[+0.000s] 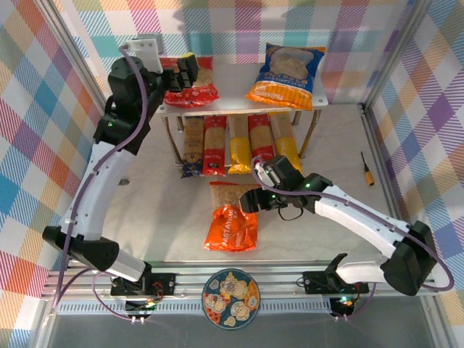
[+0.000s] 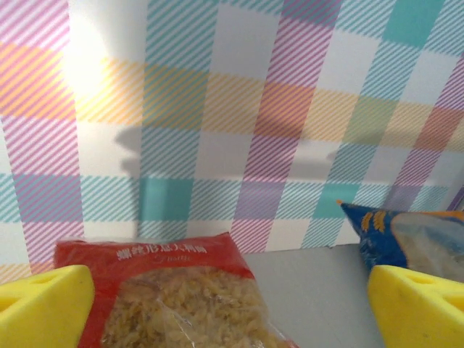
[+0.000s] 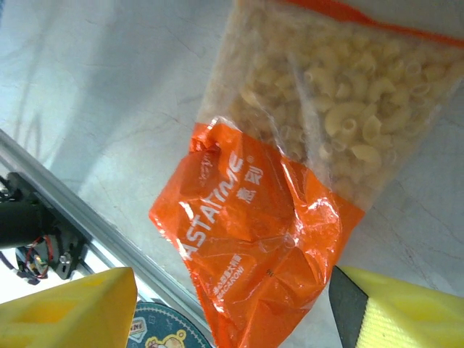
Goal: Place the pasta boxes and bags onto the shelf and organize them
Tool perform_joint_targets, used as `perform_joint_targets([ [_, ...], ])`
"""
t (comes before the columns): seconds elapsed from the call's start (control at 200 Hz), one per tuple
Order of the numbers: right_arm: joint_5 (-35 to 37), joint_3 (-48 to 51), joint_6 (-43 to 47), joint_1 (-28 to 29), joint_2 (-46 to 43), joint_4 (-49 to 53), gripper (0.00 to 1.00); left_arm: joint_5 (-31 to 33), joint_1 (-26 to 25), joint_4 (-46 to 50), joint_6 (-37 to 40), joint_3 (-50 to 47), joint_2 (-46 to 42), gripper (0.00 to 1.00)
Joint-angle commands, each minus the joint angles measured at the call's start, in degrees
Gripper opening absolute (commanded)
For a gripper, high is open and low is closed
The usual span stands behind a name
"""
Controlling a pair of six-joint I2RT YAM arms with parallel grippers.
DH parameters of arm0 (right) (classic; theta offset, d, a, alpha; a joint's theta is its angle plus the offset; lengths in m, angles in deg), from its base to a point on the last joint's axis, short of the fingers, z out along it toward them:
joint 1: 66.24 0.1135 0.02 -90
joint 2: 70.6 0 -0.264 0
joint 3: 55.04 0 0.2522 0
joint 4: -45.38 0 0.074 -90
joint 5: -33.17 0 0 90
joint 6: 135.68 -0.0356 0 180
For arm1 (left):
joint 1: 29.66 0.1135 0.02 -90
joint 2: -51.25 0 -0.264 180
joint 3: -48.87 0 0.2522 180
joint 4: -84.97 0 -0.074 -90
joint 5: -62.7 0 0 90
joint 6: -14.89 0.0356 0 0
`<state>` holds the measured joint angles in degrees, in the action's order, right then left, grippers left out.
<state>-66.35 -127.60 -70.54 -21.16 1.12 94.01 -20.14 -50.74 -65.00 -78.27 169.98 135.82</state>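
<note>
Orange bag [image 3: 254, 239], white "ASTA…" lettering

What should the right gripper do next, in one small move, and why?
Probably lower the right gripper onto the orange bag and close on it. Its jaws stand open right over this bag, which lies on the table in front of the shelf, while the red bag and blue bag already rest on the shelf top.
</note>
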Motion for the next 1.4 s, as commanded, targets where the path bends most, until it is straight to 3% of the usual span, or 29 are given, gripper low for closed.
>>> perform_joint_targets([
  [0.0, 1.83, -5.27, 3.43, 0.45, -5.70, 2.31, 0.72, -0.21, -0.47, 1.43, -0.62, -0.74, -3.01, 0.86],
  [0.045, 3.75, -6.86, 3.93, 0.45, -7.79, 3.01, 0.73, -0.96, -1.23, 3.36, -0.69, -0.59, -3.71, 0.76],
  [0.075, 5.18, -7.95, 4.22, 0.39, -9.17, 3.45, 0.73, -1.10, -1.76, 4.39, -0.87, -0.71, -4.22, 0.56],
  [0.1, 6.84, -8.97, 4.17, 0.37, -10.11, 3.87, 0.73, -0.83, -2.21, 5.41, -1.31, -0.86, -4.68, 0.46],
  [0.135, 9.72, -10.31, 4.03, 0.36, -11.78, 4.51, 0.73, -0.78, -2.83, 6.67, -1.73, -1.08, -5.30, 0.40],
  [0.43, 29.13, -19.15, 4.17, -1.55, -19.37, 3.41, 0.75, 3.44, -10.01, 18.68, -3.58, -6.85, -11.21, 0.39],
  [0.585, 29.78, -23.52, 4.27, -6.91, -18.37, 3.97, 0.82, 7.88, -13.28, 22.54, -5.02, -14.39, -15.76, 0.38],
  [0.68, 26.61, -26.06, 3.46, -12.22, -16.92, 4.25, 0.83, 8.83, -14.80, 23.16, -7.07, -20.00, -18.46, 0.38],
  [0.945, 7.70, -32.01, -2.40, -28.47, -8.92, 3.89, 0.83, 9.25, -15.92, 25.46, -10.42, -28.22, -21.94, 0.38],
  [1.085, -7.11, -29.30, -9.36, -36.28, -5.27, -2.00, 0.79, 10.21, -15.92, 26.78, -10.55, -29.11, -23.82, 0.38],
  [1.195, -13.52, -26.06, -13.80, -38.63, -4.07, -7.67, 0.75, 11.50, -15.92, 27.63, -10.55, -29.80, -25.08, 0.39],
  [1.395, -15.69, -25.14, -15.39, -39.11, -2.60, -9.06, 0.73, 12.97, -15.92, 28.04, -10.38, -30.50, -26.35, 0.40],
])
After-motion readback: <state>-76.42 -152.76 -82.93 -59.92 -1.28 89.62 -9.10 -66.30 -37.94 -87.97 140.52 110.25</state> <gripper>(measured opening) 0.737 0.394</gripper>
